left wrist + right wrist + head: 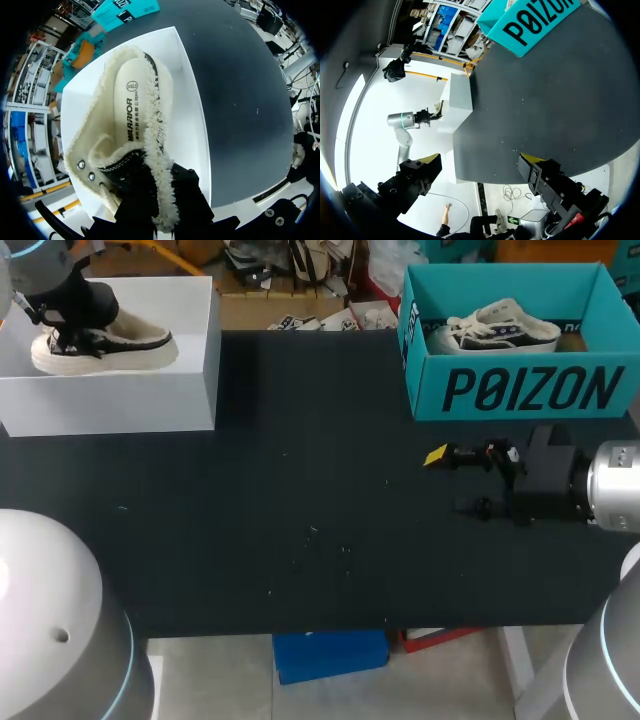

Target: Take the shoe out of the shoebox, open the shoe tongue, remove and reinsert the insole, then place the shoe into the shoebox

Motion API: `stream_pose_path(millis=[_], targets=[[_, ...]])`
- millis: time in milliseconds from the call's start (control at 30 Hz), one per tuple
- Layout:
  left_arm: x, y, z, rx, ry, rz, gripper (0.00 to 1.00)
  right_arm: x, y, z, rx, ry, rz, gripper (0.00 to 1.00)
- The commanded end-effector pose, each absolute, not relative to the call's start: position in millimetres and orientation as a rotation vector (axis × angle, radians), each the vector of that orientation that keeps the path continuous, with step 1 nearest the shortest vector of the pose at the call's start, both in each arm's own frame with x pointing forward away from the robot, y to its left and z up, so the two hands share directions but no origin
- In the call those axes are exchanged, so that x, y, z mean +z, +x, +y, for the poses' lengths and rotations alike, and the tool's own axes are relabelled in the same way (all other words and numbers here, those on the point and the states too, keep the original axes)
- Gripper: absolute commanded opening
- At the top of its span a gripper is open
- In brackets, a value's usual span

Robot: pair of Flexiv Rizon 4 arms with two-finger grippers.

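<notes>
Shoe [110, 345] held in mouth of open white box [150, 390] far left, close to its near edge; left gripper [161, 212] pinches its fleecy collar. Right gripper [482, 161] spread wide over dark table [300, 490], just near of teal shoebox [520, 390].

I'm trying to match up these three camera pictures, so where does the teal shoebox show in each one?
Head view: teal shoebox at the table's far right corner.
Left wrist view: shoebox far across the table, beyond the white box.
Right wrist view: shoebox ahead of the open right hand.
Shared landmark: the white box, in all three.
</notes>
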State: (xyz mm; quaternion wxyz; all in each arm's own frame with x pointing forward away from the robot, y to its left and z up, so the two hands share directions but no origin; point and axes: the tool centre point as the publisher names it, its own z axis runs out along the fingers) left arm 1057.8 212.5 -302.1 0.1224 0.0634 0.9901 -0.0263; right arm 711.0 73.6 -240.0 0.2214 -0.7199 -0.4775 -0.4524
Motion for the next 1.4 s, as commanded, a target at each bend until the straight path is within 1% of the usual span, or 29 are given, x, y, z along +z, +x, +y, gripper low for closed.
stream_pose_path(millis=[33, 333, 633, 700, 900, 967, 1000, 1033, 1167, 1233, 1300, 1333, 1367, 1400], targets=[[-318, 1058, 211, -0.07, 0.187, 2.901, 0.0, -240, 711, 74, -1.25, -1.99, -1.319, 1.0], [-340, 1051, 206, -0.05, 0.192, 2.935, 0.0, -240, 711, 74, -1.25, -1.99, -1.319, 1.0], [-345, 1045, 199, -0.041, 0.188, 2.971, 0.0, -240, 711, 74, -1.25, -1.99, -1.319, 1.0], [-345, 1045, 199, -0.04, 0.186, 2.974, 0.03, -240, 711, 74, -1.25, -1.99, -1.319, 1.0], [-345, 1042, 199, -0.029, 0.178, 2.984, 0.0, -240, 711, 74, -1.25, -1.99, -1.319, 1.0], [-345, 1042, 199, -0.023, 0.175, 2.986, 0.04, -240, 711, 74, -1.25, -1.99, -1.319, 1.0], [-345, 1041, 199, -0.023, 0.175, 2.986, 0.1, -240, 711, 74, -1.25, -1.99, -1.319, 1.0], [-345, 1041, 199, -0.022, 0.174, 2.987, 0.13, -240, 711, 74, -1.25, -1.99, -1.319, 1.0], [-343, 1040, 199, -0.013, 0.172, 2.985, 0.12, -240, 711, 74, -1.25, -1.99, -1.319, 1.0], [-343, 1040, 199, -0.013, 0.169, 2.985, 0.06, -240, 711, 74, -1.25, -1.99, -1.319, 1.0], [-343, 1040, 199, -0.008, 0.158, 2.988, 0.04, -240, 711, 74, -1.25, -1.99, -1.319, 1.0], [-344, 1039, 200, -0.008, 0.153, 2.99, 0.07, -240, 711, 74, -1.25, -1.99, -1.319, 1.0], [-344, 1039, 200, -0.004, 0.147, 2.991, 0.16, -240, 711, 74, -1.25, -1.99, -1.319, 1.0], [-344, 1039, 201, -0.004, 0.139, 2.987, 0.35, -240, 711, 74, -1.25, -1.99, -1.319, 1.0]])
